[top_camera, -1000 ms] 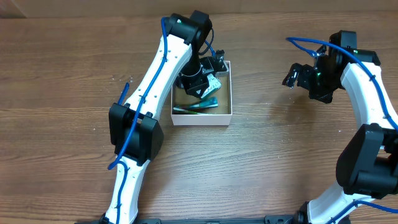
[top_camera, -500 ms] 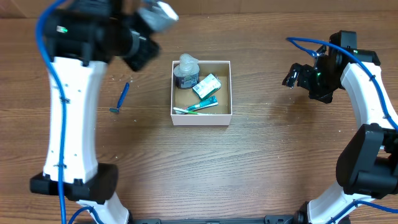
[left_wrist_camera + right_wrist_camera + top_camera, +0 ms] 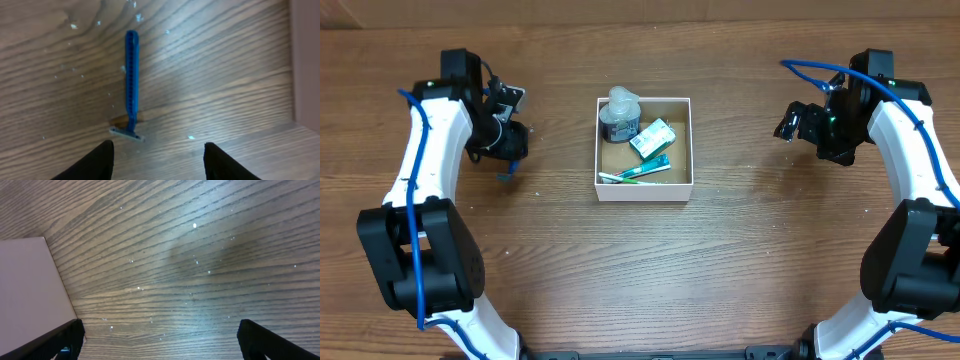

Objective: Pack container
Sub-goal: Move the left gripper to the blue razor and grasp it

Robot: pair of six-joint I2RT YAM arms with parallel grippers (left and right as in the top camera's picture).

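The square, shallow, white-walled container with a brown cardboard floor [image 3: 643,191] sat at the middle of the wooden table [image 3: 740,270], holding a dark round jar [image 3: 619,122], a green-and-white box [image 3: 652,137] and a green toothbrush [image 3: 638,172] — the left gripper [image 3: 157,156] was partly open and empty over a blue plastic razor [image 3: 131,90] to its left, and the right gripper [image 3: 160,340], wide open and likewise empty, was well apart to its right.

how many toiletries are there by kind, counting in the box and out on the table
razor: 1
jar: 1
green packet: 1
green sticks: 2, overlapping and hard to separate
total: 5
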